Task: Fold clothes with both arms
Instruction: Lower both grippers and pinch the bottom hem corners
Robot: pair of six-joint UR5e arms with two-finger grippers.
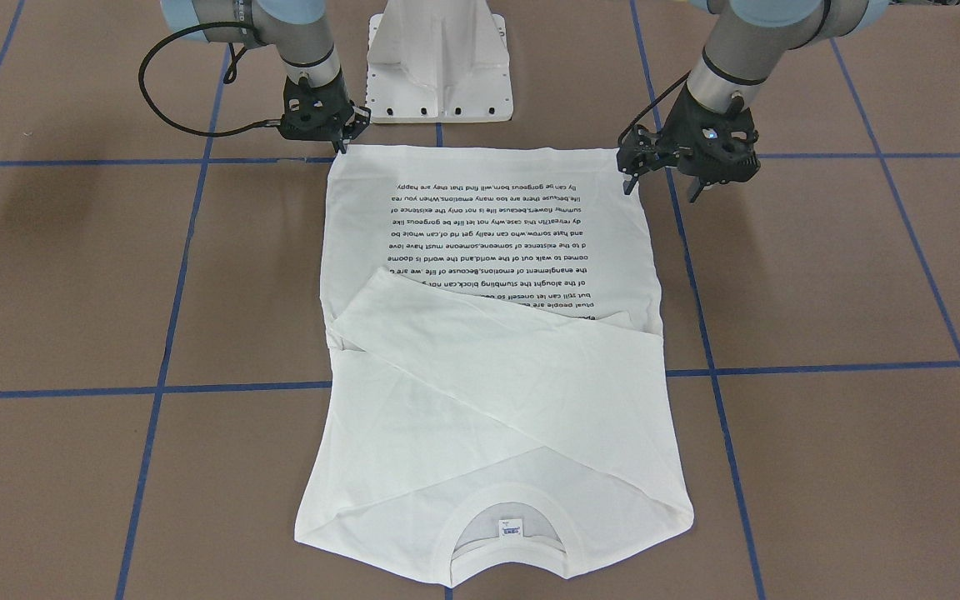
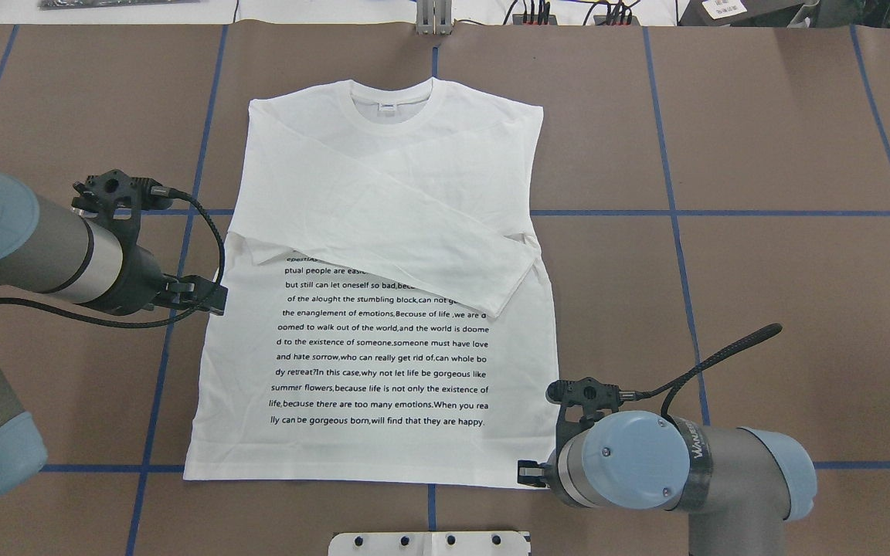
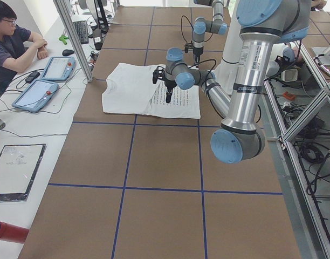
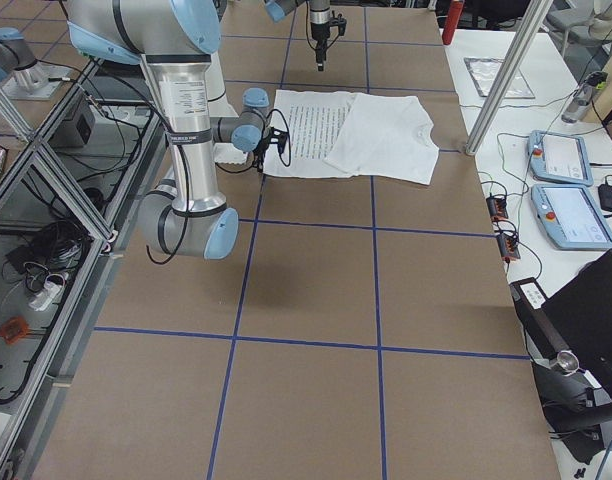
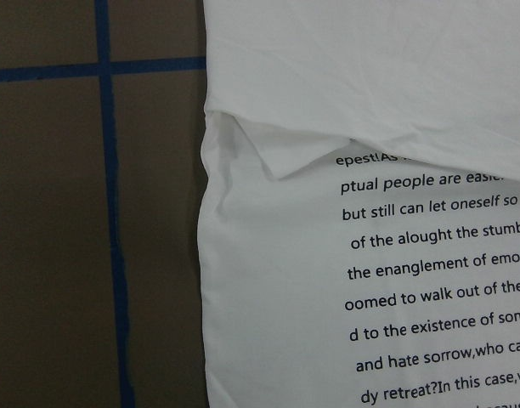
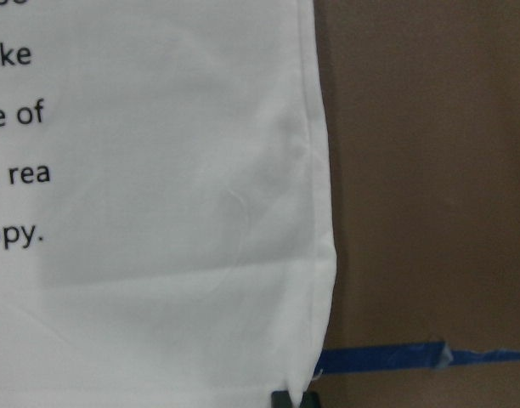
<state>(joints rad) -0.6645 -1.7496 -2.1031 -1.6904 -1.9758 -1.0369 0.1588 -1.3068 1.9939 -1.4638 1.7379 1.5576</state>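
The white long-sleeved shirt [image 1: 488, 400] lies flat on the brown table, text side up. Both sleeves are folded across the chest, and the collar [image 2: 391, 104] is on the far side from me. My right gripper [image 1: 341, 147] is down at the hem corner nearest its arm, fingers together on the cloth. Two black fingertips show at that corner in the right wrist view. My left gripper [image 1: 662, 190] hangs open above the shirt's other side edge [image 5: 207, 255], holding nothing. In the overhead view it sits beside the shirt's middle [image 2: 209, 297].
The white pedestal [image 1: 438, 58] stands just behind the hem. Blue tape lines [image 2: 677, 212] cross the table. A person [image 3: 14, 43] sits beyond the far end by two tablets [image 3: 43, 81]. A red cylinder [image 3: 8, 232] lies on the side bench.
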